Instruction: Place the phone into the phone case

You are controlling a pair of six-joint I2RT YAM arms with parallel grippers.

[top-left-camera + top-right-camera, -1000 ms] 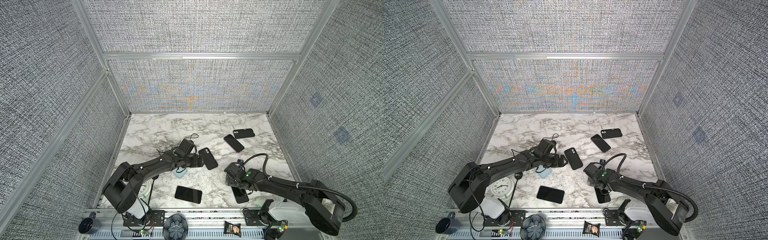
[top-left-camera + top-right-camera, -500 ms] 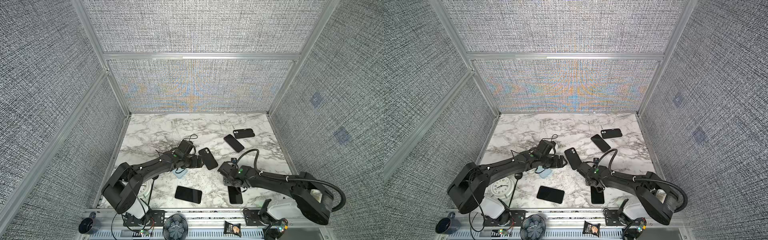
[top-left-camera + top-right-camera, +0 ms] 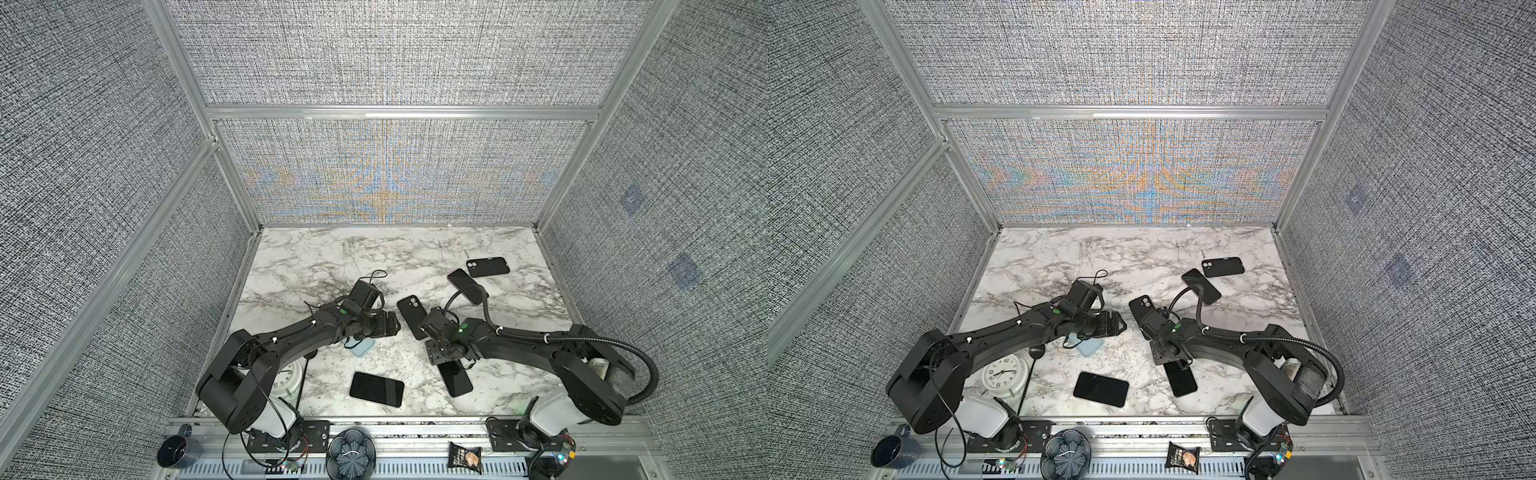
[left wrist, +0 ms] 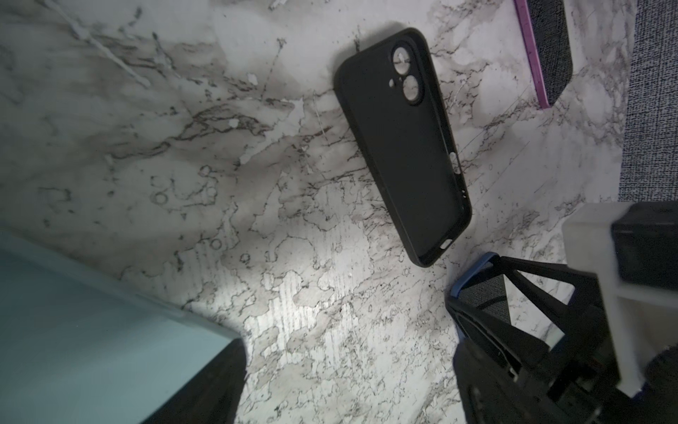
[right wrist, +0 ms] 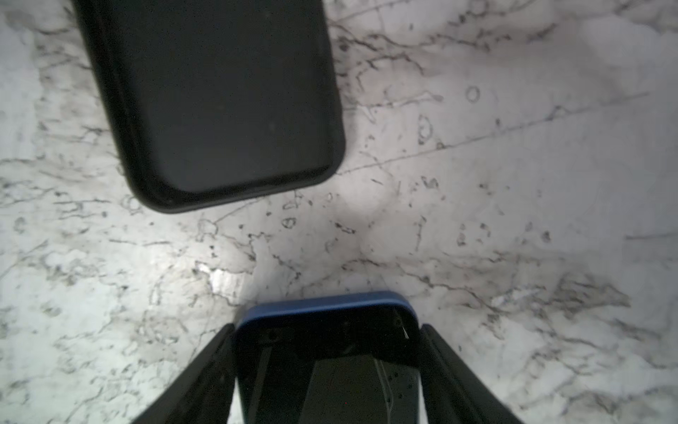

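Right gripper (image 5: 326, 332) is clamped on the phone (image 5: 324, 312) by its long sides, toward the table's (image 3: 332, 257) front edge. The case (image 5: 220, 102) lies mid-table just ahead, open side up. Left gripper (image 3: 388, 324) is spread and empty. I square the phone to the case and seat one corner first, shallow.

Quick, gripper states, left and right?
Left gripper: open, holding nothing.
Right gripper: closed on the blue-edged phone.
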